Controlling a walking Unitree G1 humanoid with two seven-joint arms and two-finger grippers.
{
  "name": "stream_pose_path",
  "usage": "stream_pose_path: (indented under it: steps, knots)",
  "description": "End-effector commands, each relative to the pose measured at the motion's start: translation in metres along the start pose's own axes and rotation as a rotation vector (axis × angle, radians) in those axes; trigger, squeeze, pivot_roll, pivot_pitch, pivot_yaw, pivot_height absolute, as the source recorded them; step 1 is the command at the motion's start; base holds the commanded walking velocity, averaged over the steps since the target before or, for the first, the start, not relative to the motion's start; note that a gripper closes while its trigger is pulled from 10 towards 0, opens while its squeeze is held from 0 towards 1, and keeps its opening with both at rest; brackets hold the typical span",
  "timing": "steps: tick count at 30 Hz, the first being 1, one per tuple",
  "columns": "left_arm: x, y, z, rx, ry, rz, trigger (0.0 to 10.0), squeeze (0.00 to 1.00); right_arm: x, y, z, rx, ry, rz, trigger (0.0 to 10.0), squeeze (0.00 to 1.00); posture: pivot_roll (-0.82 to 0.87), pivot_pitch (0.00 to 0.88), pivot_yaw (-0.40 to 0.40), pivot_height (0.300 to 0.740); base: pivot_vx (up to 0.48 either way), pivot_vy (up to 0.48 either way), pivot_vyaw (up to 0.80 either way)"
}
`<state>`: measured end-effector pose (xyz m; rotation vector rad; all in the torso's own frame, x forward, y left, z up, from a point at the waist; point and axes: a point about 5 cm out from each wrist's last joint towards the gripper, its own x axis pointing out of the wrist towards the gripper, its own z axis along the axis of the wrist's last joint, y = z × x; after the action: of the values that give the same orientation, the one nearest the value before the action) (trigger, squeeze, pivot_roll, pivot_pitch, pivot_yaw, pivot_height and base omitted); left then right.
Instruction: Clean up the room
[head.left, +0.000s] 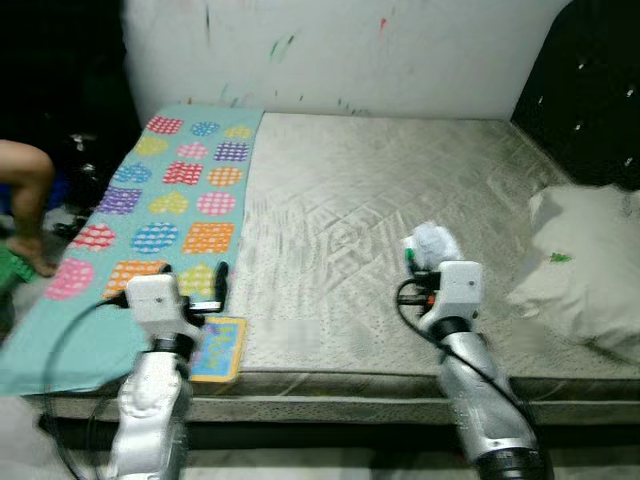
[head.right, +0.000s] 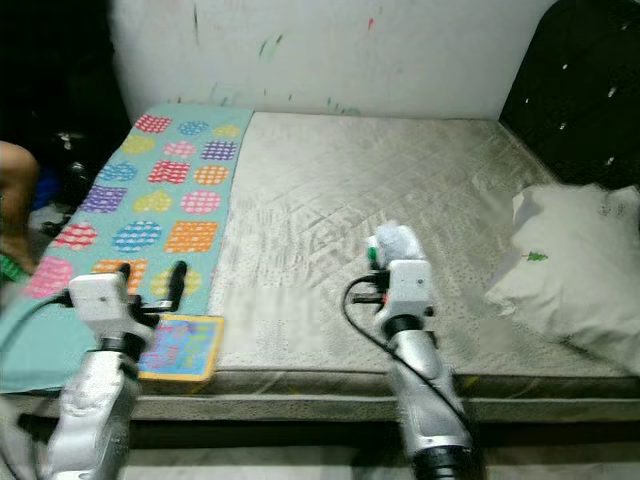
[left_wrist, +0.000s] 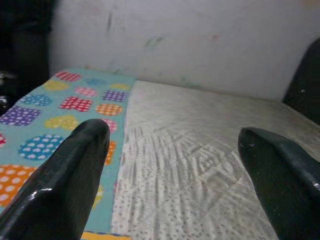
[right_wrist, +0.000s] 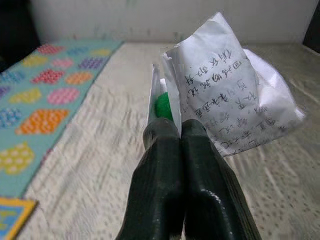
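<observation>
My right gripper (right_wrist: 172, 131) is shut on a crumpled white paper wrapper (right_wrist: 227, 100) with black print and a green patch, held above the bare mattress (head.left: 400, 200) near its front edge; the wrapper (head.left: 433, 243) shows just past my right wrist. My left gripper (left_wrist: 175, 140) stands open over the front left of the bed, nothing between its fingers (head.left: 222, 272). A colourful flat picture book (head.left: 217, 348) lies at the mattress front edge just below the left gripper.
A teal blanket with coloured dotted patches (head.left: 180, 195) covers the bed's left strip. A white pillow (head.left: 590, 265) lies at the right by a dark headboard (head.left: 585, 90). A person's bare leg (head.left: 28, 195) is at the far left. White wall behind.
</observation>
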<state>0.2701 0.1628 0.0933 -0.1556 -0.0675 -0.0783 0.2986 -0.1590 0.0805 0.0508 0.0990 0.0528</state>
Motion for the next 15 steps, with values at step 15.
stream_pose_path:
  steps: [15]
  knots:
    - [-0.0019,0.0006,0.0057,-0.028,-0.02,-0.043,10.0,0.0,0.004,0.0068,0.0044,-0.013,-0.023,0.03,10.0,0.0,0.0,0.0,-0.007,0.74,0.22,0.0,0.0]
